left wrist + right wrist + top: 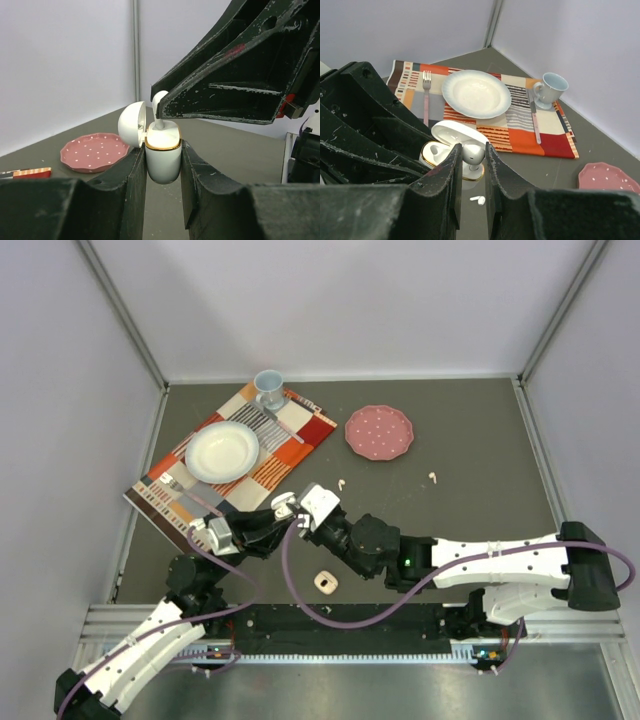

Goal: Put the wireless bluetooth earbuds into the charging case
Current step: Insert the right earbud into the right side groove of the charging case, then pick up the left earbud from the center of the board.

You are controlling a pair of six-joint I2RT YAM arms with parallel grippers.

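My left gripper (163,155) is shut on the white, gold-rimmed charging case (162,167) and holds it upright above the table, its lid (131,122) swung open to the left. My right gripper (472,152) is shut on one whitish earbud (473,153) directly over the case (436,153); the bud's stem reaches down into the case's right-hand slot. In the top view both grippers (272,518) (298,512) meet at the left of centre. Loose earbuds lie on the table (343,483) (433,477), and one (479,200) shows under the right gripper.
A second small peach case (325,582) lies near the front edge. A pink dotted plate (379,431) sits at the back. The striped placemat (300,435) at the left carries a white bowl (222,451), cup (268,388), fork (426,97) and knife (535,117).
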